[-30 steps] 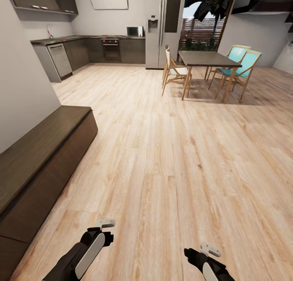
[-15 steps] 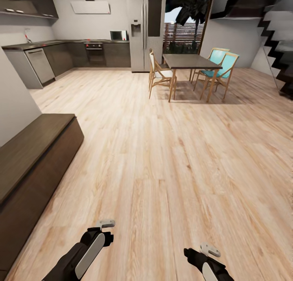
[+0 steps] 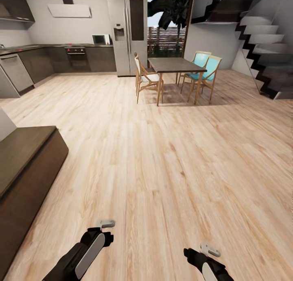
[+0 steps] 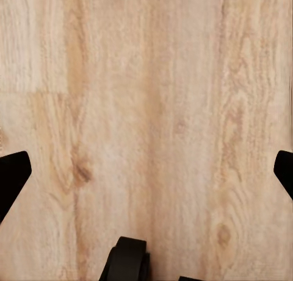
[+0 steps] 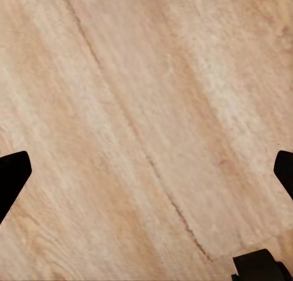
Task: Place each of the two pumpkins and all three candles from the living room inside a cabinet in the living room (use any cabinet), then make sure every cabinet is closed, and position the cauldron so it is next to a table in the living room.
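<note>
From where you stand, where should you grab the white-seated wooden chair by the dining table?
Probably the top of the backrest of the wooden chair with the white seat, coming from the side away from the dark dining table: the backrest stands upright and exposed there, while the seat faces the table.

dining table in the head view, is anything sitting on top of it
No, the dining table shows a bare dark top, with chairs standing around it.

Bright even render, soft shadows under dining table (image 3: 170, 64), slightly blurry.
</note>
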Available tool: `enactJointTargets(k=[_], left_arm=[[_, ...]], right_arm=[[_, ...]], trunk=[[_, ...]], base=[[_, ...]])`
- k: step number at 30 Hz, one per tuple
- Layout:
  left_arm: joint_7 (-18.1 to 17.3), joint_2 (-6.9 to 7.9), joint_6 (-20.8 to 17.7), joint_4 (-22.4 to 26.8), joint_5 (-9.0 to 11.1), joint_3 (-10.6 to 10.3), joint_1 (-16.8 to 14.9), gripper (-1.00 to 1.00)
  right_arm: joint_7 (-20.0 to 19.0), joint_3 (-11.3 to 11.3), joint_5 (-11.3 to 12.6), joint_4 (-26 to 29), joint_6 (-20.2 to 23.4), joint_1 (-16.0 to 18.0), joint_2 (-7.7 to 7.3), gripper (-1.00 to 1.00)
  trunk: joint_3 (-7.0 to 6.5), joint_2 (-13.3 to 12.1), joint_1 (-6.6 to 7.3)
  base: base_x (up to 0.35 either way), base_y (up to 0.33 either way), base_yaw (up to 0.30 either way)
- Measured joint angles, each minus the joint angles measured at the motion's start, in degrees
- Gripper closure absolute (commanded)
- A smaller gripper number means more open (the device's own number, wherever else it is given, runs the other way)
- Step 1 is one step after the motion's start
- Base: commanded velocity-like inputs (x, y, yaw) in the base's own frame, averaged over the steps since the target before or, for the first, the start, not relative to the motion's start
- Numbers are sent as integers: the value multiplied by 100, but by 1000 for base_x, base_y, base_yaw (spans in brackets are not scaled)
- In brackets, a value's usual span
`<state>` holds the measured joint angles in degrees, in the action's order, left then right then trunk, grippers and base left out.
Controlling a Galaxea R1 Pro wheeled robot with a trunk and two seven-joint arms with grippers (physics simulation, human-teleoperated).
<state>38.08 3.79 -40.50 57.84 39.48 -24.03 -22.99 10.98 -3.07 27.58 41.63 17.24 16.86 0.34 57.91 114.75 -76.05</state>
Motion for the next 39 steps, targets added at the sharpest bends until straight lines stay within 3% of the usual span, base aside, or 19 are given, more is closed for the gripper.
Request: enactJointTargets(k=[8,17,33,39], left_arm=[[-4,1,0,-65,-10,1,1,-100],[-37,0,1,-116,-248,9,0,-100],[-57,0,21,-245,-280,11,-7,-100],[-61,0,310,-331,-278,12,-8,-100]], right_arm=[[6,-6,-26,2,-10,3,4,-100],[10,-7,-36,3,-101,2,-6,-100],[14,-6,-42,0,-130,3,-15,-100],[12,-6,-41,7,-133,2,-19,-100]], trunk=[[-36,0,0],[-39,0,0],[-81,0,0],[-82,0,0]], base=[[312,125,-108],[313,123,-13],[314,55,-68],[321,0,0]])
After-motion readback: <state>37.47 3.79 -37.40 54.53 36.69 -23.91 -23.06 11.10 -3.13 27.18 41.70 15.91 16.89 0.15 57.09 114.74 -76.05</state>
